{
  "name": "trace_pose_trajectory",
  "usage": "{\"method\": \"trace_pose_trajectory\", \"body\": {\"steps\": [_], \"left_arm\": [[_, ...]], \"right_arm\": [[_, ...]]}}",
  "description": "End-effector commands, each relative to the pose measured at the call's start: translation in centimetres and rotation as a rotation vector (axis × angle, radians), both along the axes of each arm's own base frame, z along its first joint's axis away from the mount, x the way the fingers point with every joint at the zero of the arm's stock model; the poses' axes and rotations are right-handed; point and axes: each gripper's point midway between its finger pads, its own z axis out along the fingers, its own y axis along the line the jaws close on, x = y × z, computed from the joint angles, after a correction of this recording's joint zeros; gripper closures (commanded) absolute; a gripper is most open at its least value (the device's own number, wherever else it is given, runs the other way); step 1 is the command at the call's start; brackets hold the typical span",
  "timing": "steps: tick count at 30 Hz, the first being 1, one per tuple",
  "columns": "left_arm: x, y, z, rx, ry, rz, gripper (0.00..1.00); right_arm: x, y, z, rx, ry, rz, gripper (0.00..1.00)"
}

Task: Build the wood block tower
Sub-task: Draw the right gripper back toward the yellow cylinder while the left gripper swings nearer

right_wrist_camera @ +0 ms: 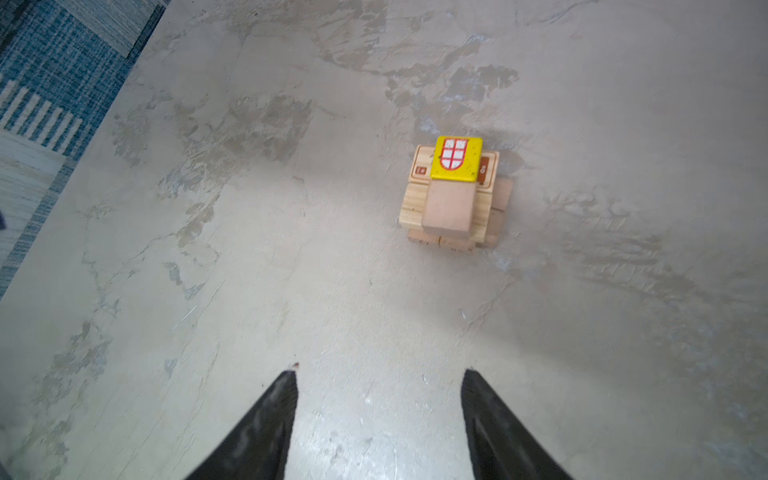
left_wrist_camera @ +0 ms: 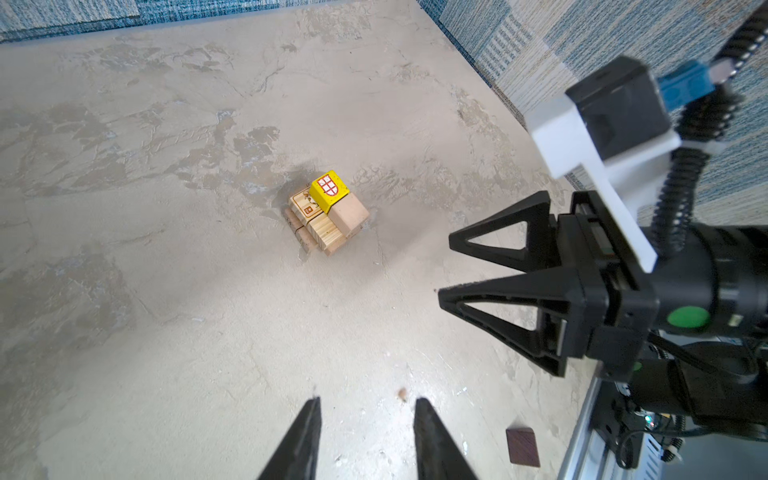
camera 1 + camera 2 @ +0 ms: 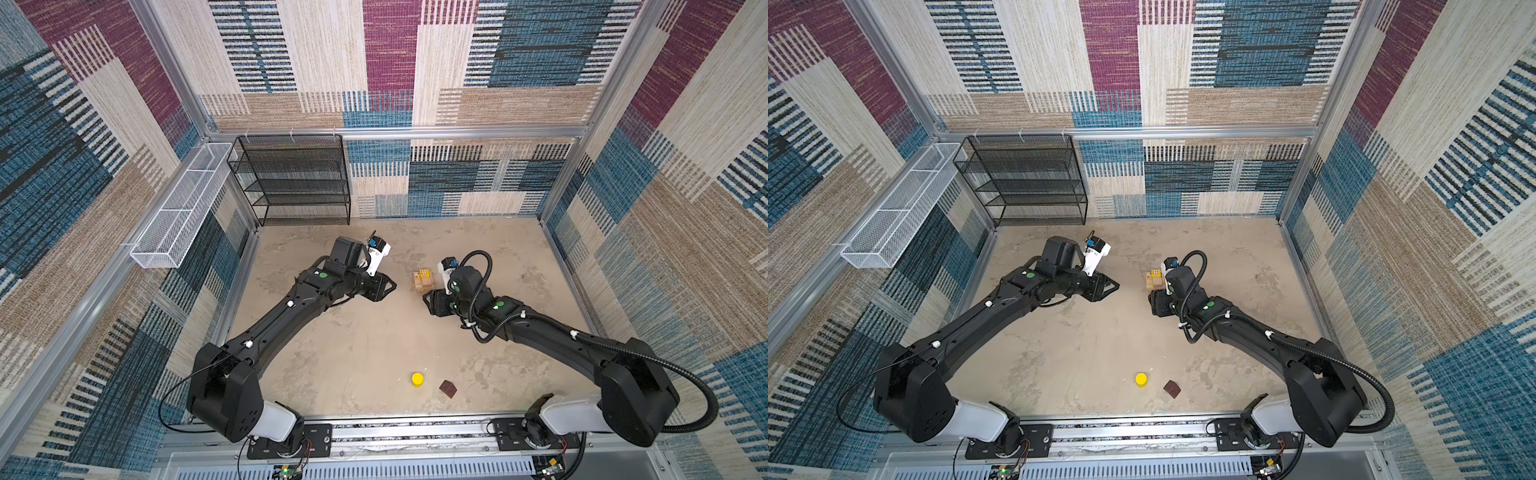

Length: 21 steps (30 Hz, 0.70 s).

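Standing so far: tower (image 1: pixel 453 195) of two crossed layers of planks (image 1: pixel 411 212), with a tan cube (image 1: pixel 449 208) and a yellow cube (image 1: pixel 456 159) touching side by side on top. It looks upright and square in both wrist views.
Tower place: on the surface (image 3: pixel 332 353), past its middle, nearer the back and right edges than the front.
Left to place: cylinder (image 3: pixel 417 379) and brown block (image 3: pixel 448 389), both loose near the front edge. They lie near each other and well apart from the tower.
Left claw (image 2: pixel 368 401): jaws partly apart and empty. It hangs on the tower's left-edge side, apart from it.
Right claw (image 2: pixel 444 266): jaws wide and empty. It sits near the tower's front-edge side, not touching it.
Progress: by my reading the plank base and both cubes are done and two pieces remain, so it is past halfway.
Next, likely: an empty claw must go to the front edge to fetch a piece. The brown block's roof shape suggests it goes last.
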Motion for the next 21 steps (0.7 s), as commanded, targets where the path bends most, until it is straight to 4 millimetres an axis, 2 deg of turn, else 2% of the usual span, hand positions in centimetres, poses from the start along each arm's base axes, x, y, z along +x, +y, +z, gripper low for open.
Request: {"method": "trace_pose_trajectory", "body": {"steps": [1, 8, 13, 17, 21], "left_arm": [[-0.3, 0.1, 0.2, 0.017, -0.034, -0.028, 0.59], [-0.8, -0.5, 1.0, -0.023, -0.096, -0.08, 0.58], [-1.6, -1.1, 2.1, -0.071, -0.18, -0.153, 0.57], [-2.9, -1.5, 3.3, -0.1, -0.262, -0.245, 0.55], [-5.5, -2.1, 4.3, -0.147, -0.331, -0.399, 0.52]], "right_arm": [[-0.9, 0.8, 1.6, 0.068, -0.047, 0.063, 0.36], [-4.2, -0.1, 2.8, 0.133, -0.093, 0.103, 0.38], [-6.1, 0.4, 3.1, 0.144, -0.125, 0.177, 0.39], [-7.7, 1.3, 3.4, 0.11, -0.16, 0.258, 0.39], [-9.3, 1.8, 3.5, 0.12, -0.174, 0.317, 0.39]]}}
